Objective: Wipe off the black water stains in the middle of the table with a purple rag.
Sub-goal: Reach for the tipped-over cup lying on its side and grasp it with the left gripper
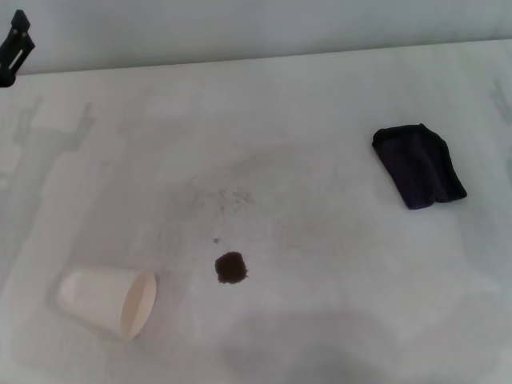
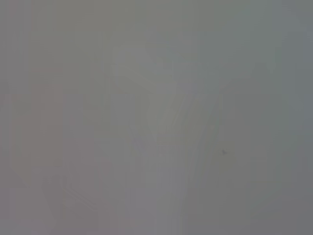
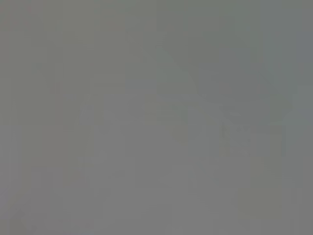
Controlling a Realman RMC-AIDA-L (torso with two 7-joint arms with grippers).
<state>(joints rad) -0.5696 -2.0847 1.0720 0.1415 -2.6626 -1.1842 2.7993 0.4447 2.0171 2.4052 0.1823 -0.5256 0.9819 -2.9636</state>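
Stains: the black water stains sit near the middle of the table, at about 6 o'clock from the head view's centre; 1 round dark brown-black blot, untouched by any cloth.
Speck: 1 tiny dark speck lies close to the blot, at its 11 o'clock, apart from it.
Left gripper: the left gripper shows only as a dark piece at the far left edge of the head view, at 10 o'clock, raised clear of the table and well apart from everything on it; its claw is spread.
Cup: a pale paper cup lies on its side at 8 o'clock, its mouth turned toward the blot, near the blot but not touching it.
Smudges: faint grey smudges lie at the blot's 12 o'clock, between blot and far table edge.
Rag: the purple rag lies bunched on the table at 2 o'clock, well apart from the blot, with nothing holding it.
Right gripper: not seen in any view.
Wrist views: both show only a flat grey field; nothing in them can be made out.
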